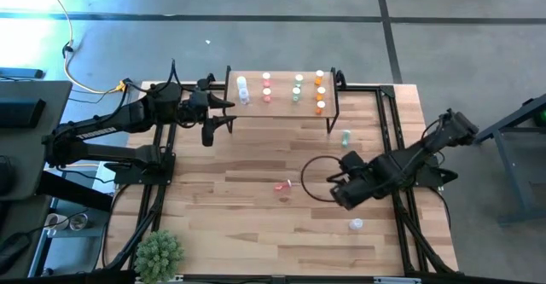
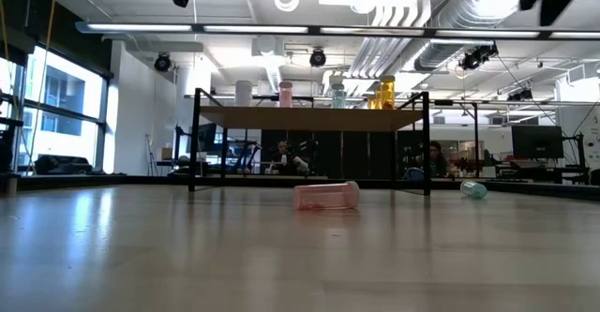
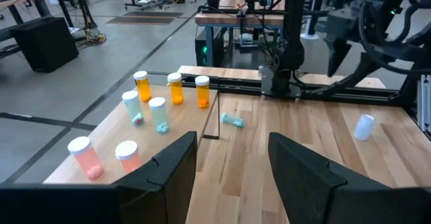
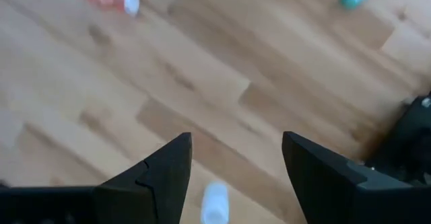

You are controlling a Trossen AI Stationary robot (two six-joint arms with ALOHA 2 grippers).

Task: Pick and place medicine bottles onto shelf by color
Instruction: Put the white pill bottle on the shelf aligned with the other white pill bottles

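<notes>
Wooden worktop point(image 1: 247, 207) with a shelf point(image 1: 281, 107) of sorted bottles; left tool point(image 1: 230, 113) beside it and right tool point(image 1: 337, 190) above loose bottles, both open and empty.

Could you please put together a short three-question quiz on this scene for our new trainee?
1. True or false: the pink bottle on the table is standing upright.
2. How many orange bottles stand on the shelf?
3. Which loose bottle lies closest to the shelf: A) the green bottle, B) the pink bottle, C) the white bottle?

Key
1. False: it lies on its side.
2. Three, in a row at one end.
3. A. It lies just off the shelf's corner, while the white bottle sits beyond the right claw. The left claw is empty beside the shelf.
</notes>
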